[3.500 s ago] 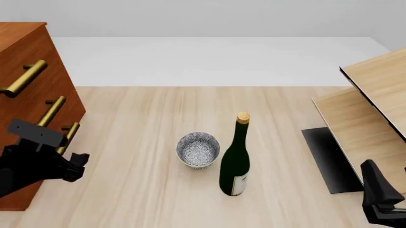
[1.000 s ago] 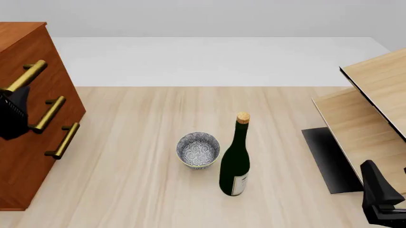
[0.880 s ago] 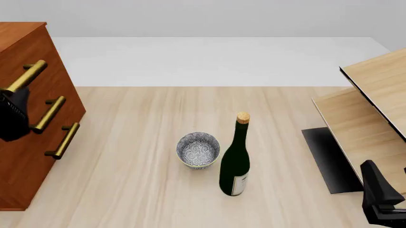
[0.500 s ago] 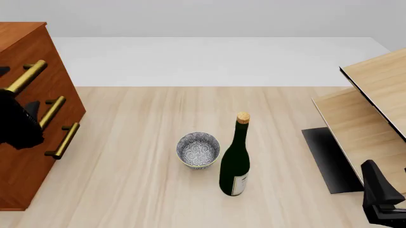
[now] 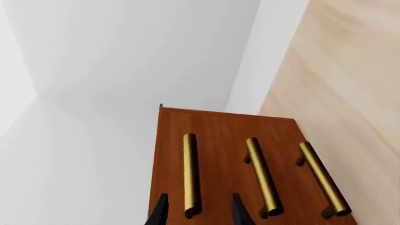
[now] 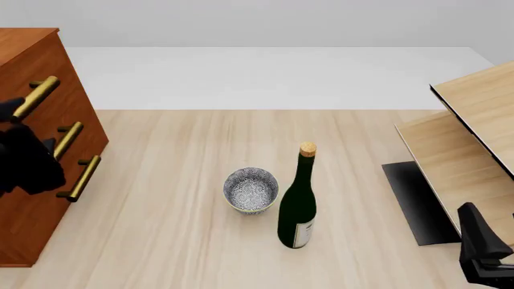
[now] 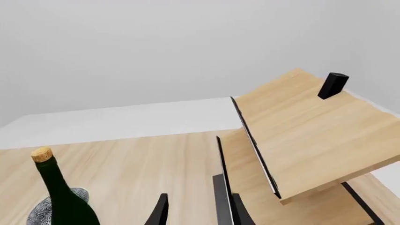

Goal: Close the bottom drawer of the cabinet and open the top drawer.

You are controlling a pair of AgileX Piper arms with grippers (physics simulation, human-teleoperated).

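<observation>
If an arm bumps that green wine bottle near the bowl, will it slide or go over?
Probably over: the bottle stands upright, tall and narrow on a small base, so a knock near the cork would likely tip it. Its round body would then likely roll, perhaps into the bowl close beside it. A low push might slide it instead.

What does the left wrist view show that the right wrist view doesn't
Only the left wrist view shows the cabinet with its three brass handles, and the left tool with fingertips either side of the end of the top drawer's handle. Only the right wrist view shows the bottle, the patterned bowl, the pale wood boards with a small black block, and the right tool, open on nothing. Both show the light wooden tabletop and plain pale walls.
</observation>
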